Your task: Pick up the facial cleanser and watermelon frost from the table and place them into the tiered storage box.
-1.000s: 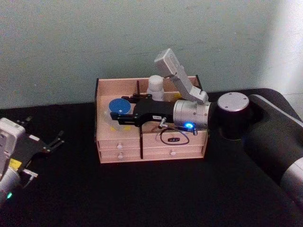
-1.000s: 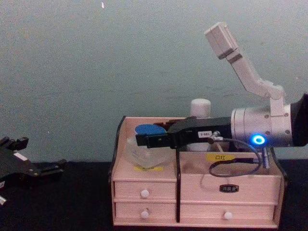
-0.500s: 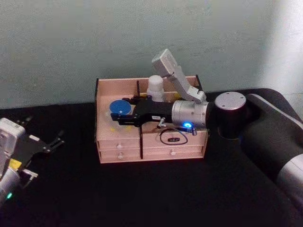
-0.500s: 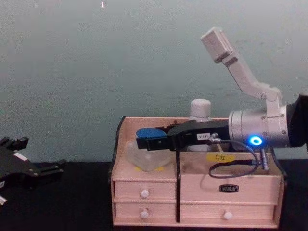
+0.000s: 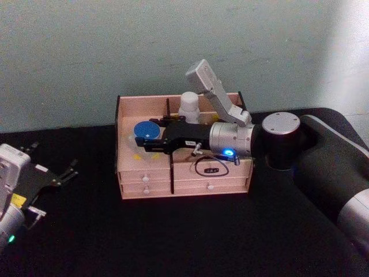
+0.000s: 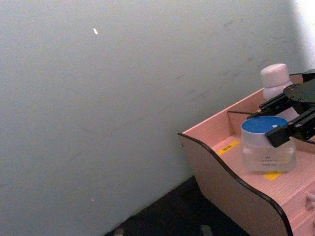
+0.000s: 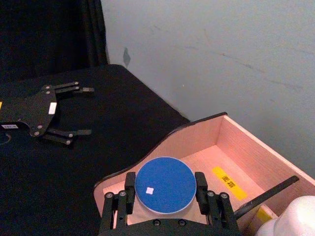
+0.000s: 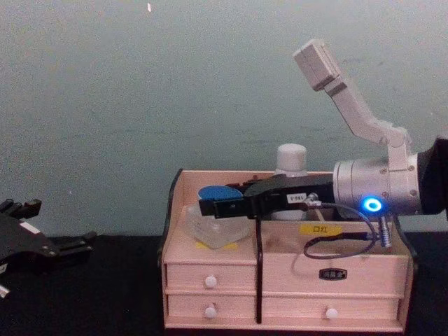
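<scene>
Nearly done, going by how things lie

- White bottle [image 5: 189,107] (facial cleanser) already upright inside wooden organiser [image 5: 230,173], in rear compartment just right of the dark divider; cap also seen in chest view [image 8: 292,155] and at edge of left wrist view [image 6: 275,76]
- Blue-lidded jar [image 5: 145,130] (watermelon frost) in organiser's front left compartment, above the small drawers; looks tilted in chest view [image 8: 217,227], so prob. not fully seated on the compartment floor, though can't tell for sure
- Right gripper [image 5: 151,142] reaching in from the right across top of organiser, fingers closed on the jar either side of its lid; right wrist view shows lid [image 7: 165,184] between the two fingers [image 7: 129,189], both touching its rim
- Left gripper [image 5: 57,178] parked near left edge of the black table [image 5: 190,242], well apart from organiser, fingers spread & holding nothing; also in right wrist view [image 7: 66,110]

Left to do, as judged: lower jar till flat on compartment floor, let go, pull right arm back w/o snagging lid, divider or the bottle close behind. Risk: jar tipping if released while canted. No more items seen on table, so this looks like last placement
</scene>
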